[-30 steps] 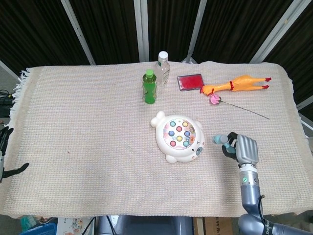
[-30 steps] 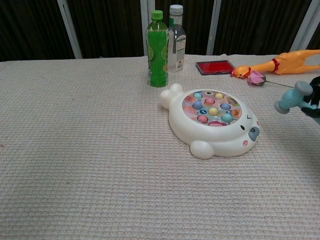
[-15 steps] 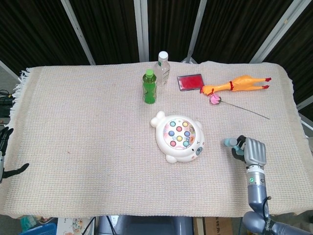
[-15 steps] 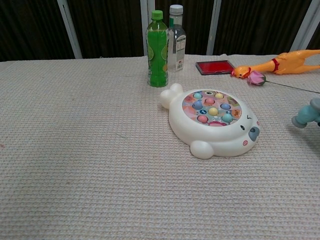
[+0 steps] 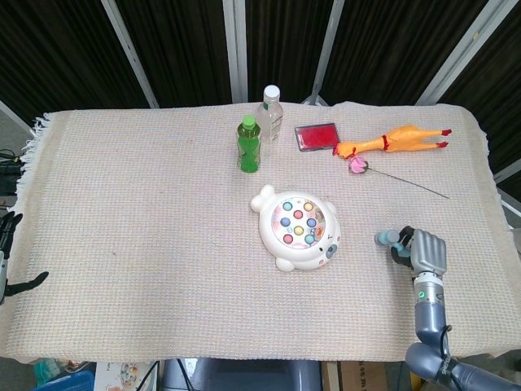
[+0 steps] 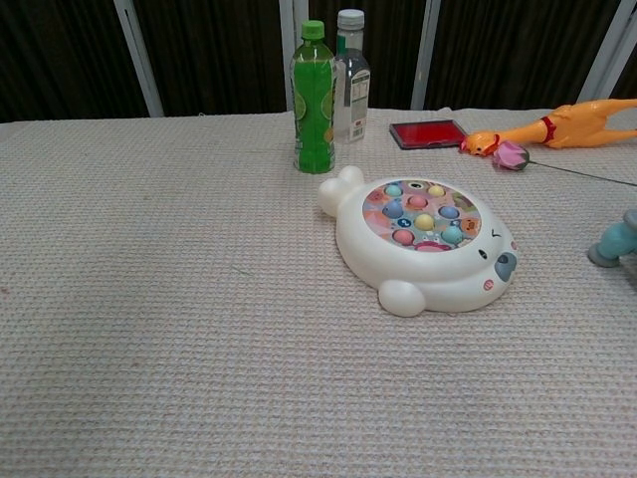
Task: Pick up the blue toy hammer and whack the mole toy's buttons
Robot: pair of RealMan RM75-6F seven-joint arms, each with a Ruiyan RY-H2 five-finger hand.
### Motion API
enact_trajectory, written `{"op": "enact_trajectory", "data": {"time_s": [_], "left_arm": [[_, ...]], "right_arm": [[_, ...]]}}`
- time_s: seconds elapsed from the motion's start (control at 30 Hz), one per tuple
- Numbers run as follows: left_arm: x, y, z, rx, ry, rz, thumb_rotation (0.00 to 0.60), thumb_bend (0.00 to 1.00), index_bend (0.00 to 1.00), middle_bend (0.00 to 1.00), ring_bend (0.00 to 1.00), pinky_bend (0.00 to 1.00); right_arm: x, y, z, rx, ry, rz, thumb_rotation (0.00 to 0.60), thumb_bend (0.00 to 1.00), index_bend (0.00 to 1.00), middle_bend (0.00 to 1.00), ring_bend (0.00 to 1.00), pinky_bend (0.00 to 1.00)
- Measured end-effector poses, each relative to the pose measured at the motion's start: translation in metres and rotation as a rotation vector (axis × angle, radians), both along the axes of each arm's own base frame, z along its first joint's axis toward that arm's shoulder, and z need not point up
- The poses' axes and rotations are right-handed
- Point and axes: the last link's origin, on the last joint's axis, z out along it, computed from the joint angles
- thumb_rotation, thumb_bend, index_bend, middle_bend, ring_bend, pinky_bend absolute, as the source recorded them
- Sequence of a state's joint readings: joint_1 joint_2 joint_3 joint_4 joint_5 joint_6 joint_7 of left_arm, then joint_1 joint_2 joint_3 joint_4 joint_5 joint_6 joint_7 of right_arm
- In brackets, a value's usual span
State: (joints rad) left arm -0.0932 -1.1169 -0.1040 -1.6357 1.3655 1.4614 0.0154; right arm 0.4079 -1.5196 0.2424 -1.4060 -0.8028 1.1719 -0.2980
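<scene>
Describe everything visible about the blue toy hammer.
The blue toy hammer looks like light blue-grey plastic. Only its head end shows: a short rounded barrel with a flat greyish striking face. The handle is hidden inside the right hand, which grips it to the right of the mole toy, apart from it and away from its buttons. In the chest view the head sits low at the right edge, at or just above the woven cloth; contact cannot be told.

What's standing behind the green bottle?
A clear bottle with a white cap stands just behind the green bottle, near the cloth's far edge. The green one partly covers its left side in the chest view; whether they touch is unclear.
</scene>
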Motion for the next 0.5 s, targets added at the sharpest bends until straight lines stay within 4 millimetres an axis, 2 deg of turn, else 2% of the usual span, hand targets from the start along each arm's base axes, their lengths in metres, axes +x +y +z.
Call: {"op": "enact_trajectory", "data": {"time_s": [0.1, 0.23, 0.5], "left_arm": [[-0.0003, 0.0, 0.0001, 0.0, 0.0, 0.001, 0.6, 0.0, 0.0, 0.0, 0.0, 0.0], [-0.0002, 0.0001, 0.0001, 0.0, 0.0, 0.001, 0.6, 0.0, 0.0, 0.0, 0.0, 0.0], [-0.0001, -0.0001, 0.0004, 0.0, 0.0, 0.0, 0.6, 0.0, 0.0, 0.0, 0.0, 0.0]], "right_arm": [[-0.0009, 0.0008, -0.0015, 0.011, 0.0, -0.005, 0.6, 0.66, 0.69, 0.59, 0.38, 0.5], [-0.0008, 0.0021, -0.0025, 0.018, -0.012, -0.01, 0.6, 0.66, 0.54, 0.47, 0.27, 0.38], [0.0023, 0.004, -0.0024, 0.021, -0.044, -0.014, 0.6, 0.66, 0.41, 0.37, 0.19, 0.26]]}}
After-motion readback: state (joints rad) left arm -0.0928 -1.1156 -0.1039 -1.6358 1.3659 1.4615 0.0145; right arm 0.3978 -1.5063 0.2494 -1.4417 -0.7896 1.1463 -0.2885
